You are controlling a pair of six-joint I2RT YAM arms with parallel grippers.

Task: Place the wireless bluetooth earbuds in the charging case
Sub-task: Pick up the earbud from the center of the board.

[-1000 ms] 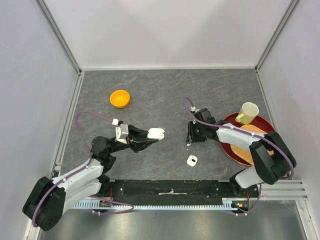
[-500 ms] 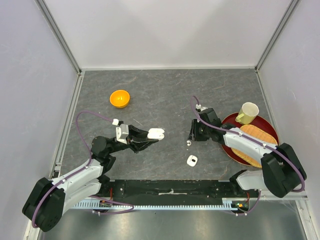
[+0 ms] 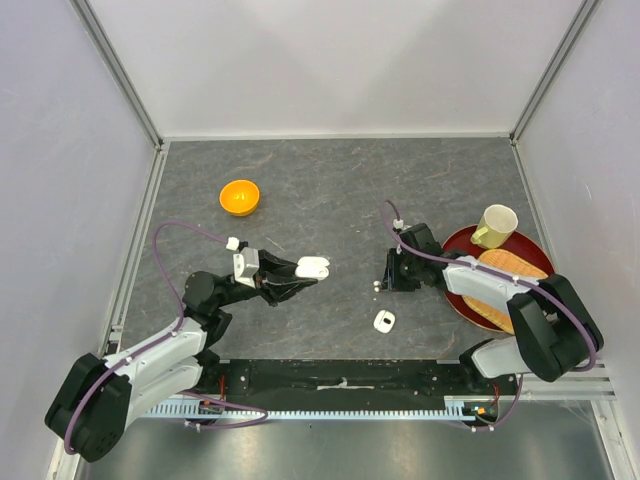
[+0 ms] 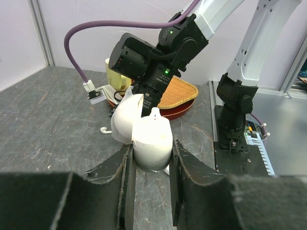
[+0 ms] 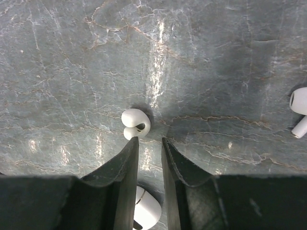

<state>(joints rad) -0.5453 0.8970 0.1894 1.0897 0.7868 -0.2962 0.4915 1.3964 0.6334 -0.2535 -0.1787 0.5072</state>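
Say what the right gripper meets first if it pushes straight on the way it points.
Probably the earbud lying on the table just beyond the right gripper, slightly off-centre from its gap; depth is unclear.

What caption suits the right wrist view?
Right arm's fingers poised just short of a white earbud on grey table.

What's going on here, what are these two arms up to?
They're putting earbuds into a case. The left gripper holds a small white charging case with its lid open. The right gripper points down at the table, fingers slightly apart, just short of a loose earbud. Another earbud lies nearby.
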